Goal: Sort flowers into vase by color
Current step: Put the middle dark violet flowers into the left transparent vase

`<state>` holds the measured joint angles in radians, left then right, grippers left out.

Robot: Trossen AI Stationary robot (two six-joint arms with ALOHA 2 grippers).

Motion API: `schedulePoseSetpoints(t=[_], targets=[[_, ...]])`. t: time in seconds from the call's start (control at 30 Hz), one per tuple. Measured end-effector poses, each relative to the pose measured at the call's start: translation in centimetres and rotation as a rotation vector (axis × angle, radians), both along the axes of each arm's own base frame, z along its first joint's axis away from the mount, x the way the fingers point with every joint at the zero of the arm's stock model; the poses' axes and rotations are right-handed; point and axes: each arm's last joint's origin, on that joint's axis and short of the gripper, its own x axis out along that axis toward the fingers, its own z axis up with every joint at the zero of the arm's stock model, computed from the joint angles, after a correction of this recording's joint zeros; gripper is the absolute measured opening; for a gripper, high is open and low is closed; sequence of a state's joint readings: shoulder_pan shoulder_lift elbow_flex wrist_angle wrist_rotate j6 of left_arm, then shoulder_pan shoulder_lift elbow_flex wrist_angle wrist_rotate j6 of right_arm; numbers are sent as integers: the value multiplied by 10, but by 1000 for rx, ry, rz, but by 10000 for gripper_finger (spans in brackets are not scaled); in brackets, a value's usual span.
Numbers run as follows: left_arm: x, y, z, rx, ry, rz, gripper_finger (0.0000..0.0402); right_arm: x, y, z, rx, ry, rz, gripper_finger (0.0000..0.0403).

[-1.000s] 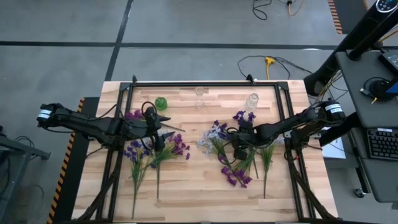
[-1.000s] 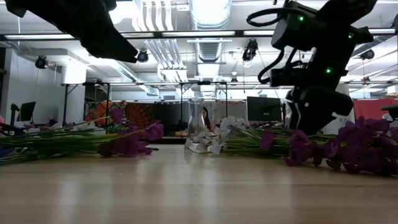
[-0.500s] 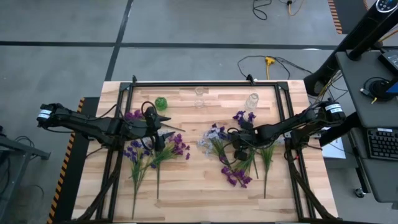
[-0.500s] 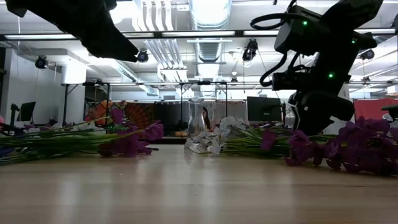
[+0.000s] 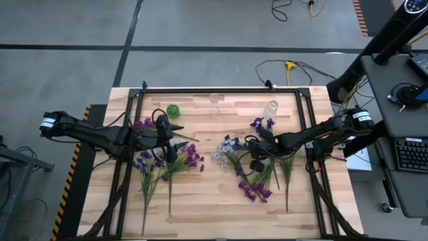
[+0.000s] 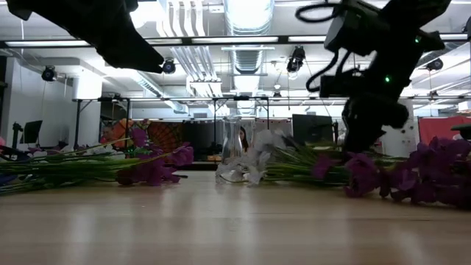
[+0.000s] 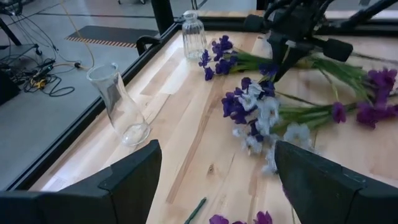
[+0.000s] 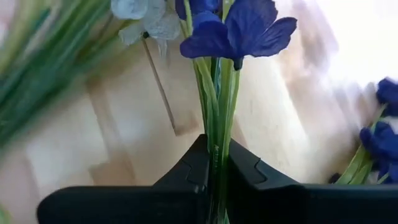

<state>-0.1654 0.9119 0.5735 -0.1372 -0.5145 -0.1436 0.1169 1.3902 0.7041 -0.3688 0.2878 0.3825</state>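
Flowers lie in two heaps on the wooden table: a left heap (image 5: 164, 164) of purple and dark blue sprigs, and a right heap (image 5: 257, 177) with pale, dark blue and magenta blossoms. My right gripper (image 5: 256, 159) is down in the right heap, shut on the green stems of a dark blue flower (image 8: 239, 28). My left gripper (image 5: 171, 144) hovers open above the left heap, touching nothing. A green vase (image 5: 173, 110) and two clear vases (image 5: 215, 100) (image 5: 271, 107) stand along the far edge. My right gripper pinches a thin bundle of green stems (image 8: 216, 118) between its two fingers, a short way below the dark blue blossom. The fingers slant down from above and from the table's right, lying across the stems. Whether the sprig is clear of the table does not show.
Pale whitish blossoms (image 5: 224, 150) lie just left of my right gripper, magenta ones (image 5: 254, 191) nearer the front edge. A black frame (image 5: 221, 90) runs round the table. Bare wood lies between the two heaps (image 5: 210, 181). Cables trail on the floor beyond the far edge.
My right gripper has shut on the stems of the dark blue flower and rolled slightly. The pale and dark blue blossoms beside it have shifted a little toward the table's near edge. My left arm has kept still.
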Motion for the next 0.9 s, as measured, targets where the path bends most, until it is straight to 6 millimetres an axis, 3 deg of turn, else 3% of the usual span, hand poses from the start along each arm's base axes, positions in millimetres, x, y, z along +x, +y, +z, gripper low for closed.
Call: schedulePoseSetpoints(t=[0.57,0.9], targets=[[3,-1,16,-36,-76,10,294,-25,-3,66,71,-289,-65,18],[4,-1,24,-66,-112,21,294,-40,-9,93,-51,-435,-147,18]])
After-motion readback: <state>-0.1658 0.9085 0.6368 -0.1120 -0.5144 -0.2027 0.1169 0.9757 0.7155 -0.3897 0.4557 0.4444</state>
